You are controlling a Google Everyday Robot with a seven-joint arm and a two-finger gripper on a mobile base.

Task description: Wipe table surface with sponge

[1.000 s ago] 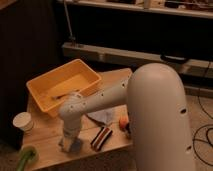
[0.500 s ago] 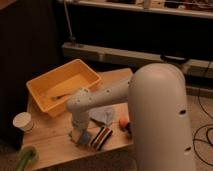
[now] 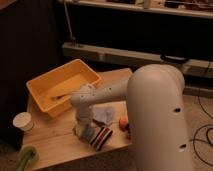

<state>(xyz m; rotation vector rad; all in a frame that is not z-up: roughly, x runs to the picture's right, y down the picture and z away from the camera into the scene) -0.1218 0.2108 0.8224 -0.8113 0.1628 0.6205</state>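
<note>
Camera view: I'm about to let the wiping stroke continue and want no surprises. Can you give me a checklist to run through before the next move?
1. Gripper down at the wooden table: ok, it sits low near the front edge.
2. Sponge under the gripper: cannot tell; a pale bluish pad shows there.
3. Striped dark object right beside the gripper, in a rightward stroke's path: not ok.
4. Small orange object near the arm: not ok, close.
5. Yellow plastic bin behind: ok, apart.
6. White paper cup on the left: ok, apart.
</note>
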